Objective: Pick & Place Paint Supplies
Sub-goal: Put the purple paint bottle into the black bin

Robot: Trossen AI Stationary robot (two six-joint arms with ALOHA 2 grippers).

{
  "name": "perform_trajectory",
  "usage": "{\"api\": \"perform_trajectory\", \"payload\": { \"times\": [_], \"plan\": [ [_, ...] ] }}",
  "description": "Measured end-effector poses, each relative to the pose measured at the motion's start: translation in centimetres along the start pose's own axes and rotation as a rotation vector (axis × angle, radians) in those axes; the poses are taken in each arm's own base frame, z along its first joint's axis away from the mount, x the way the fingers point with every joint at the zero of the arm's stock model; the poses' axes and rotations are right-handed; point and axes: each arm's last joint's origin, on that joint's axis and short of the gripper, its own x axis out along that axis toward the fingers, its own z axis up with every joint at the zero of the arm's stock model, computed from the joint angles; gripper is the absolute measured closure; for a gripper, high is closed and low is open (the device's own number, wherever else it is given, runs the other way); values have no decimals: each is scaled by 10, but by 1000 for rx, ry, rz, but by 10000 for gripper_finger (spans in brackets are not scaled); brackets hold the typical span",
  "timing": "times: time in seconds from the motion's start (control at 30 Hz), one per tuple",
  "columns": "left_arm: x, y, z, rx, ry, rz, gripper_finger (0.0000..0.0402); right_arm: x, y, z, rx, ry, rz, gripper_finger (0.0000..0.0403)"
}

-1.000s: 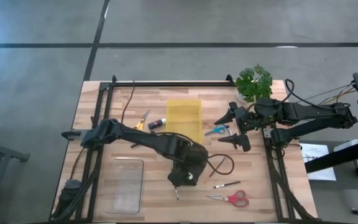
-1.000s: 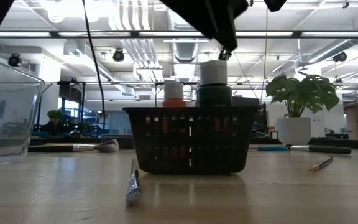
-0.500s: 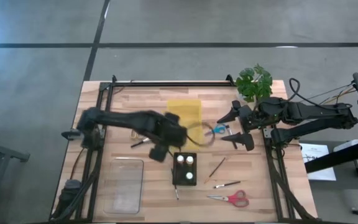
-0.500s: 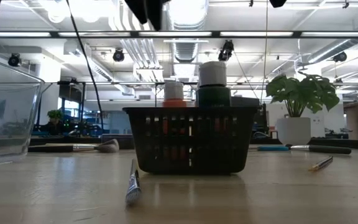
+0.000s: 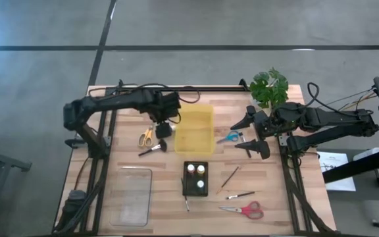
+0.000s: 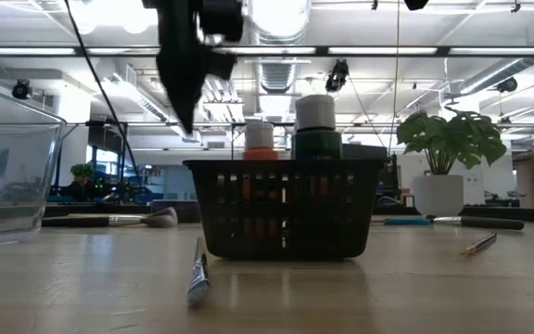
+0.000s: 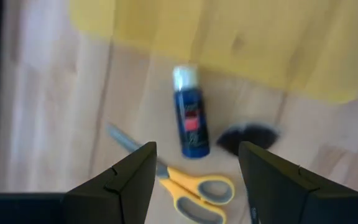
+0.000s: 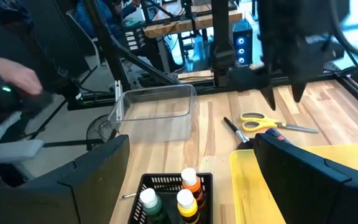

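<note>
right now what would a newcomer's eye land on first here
Probably the bright yellow plastic tray at the middle of the wooden table, with the small black mesh basket of paint bottles just in front of it. Next, the left gripper hangs with jaws open over a blue white-capped paint bottle and yellow-handled scissors beside the tray, while the right gripper waits open near the leafy potted plant.

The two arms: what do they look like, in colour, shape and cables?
Both the left arm and the right arm are dark, jointed and slender. Each gripper, left and right, ends in two dark pointed fingers. Thin dark cables run along them.
</note>
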Motion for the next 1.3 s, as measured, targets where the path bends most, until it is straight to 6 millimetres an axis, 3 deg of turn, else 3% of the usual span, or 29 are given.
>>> {"api": "perform_trajectory", "payload": {
  "times": [0.13, 0.47, 0.57, 1.3],
  "plan": [
    [30, 10, -12, -18, 62, -43, 164, 0, 0, 0, 3, 2, 0, 60],
    [78, -6, -26, 32, 19, -25, 164, 0, 0, 0, -4, 1, -1, 60],
    [84, -5, -28, 19, 8, 37, 164, 0, 0, 0, -6, 1, -1, 60],
    [117, -9, -50, -2, 5, 17, 177, 2, -1, -4, -7, 16, -6, 60]
  ]
}}
